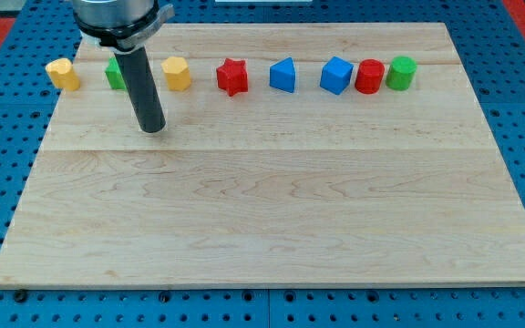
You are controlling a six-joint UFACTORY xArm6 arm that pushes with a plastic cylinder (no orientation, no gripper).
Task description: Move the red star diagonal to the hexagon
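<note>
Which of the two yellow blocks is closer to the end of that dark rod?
The yellow block just right of my tip, beside the red star; the other yellow block sits at the row's far left.

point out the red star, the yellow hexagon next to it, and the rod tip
red star (pixel 231 76): camera view, centre of its top face
yellow hexagon (pixel 177 73): camera view, middle of the block
my tip (pixel 153 128): camera view, rod's very bottom end

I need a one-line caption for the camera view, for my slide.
My tip rests below a row of eight blocks, left of the red star, near the yellow hexagon.
</note>
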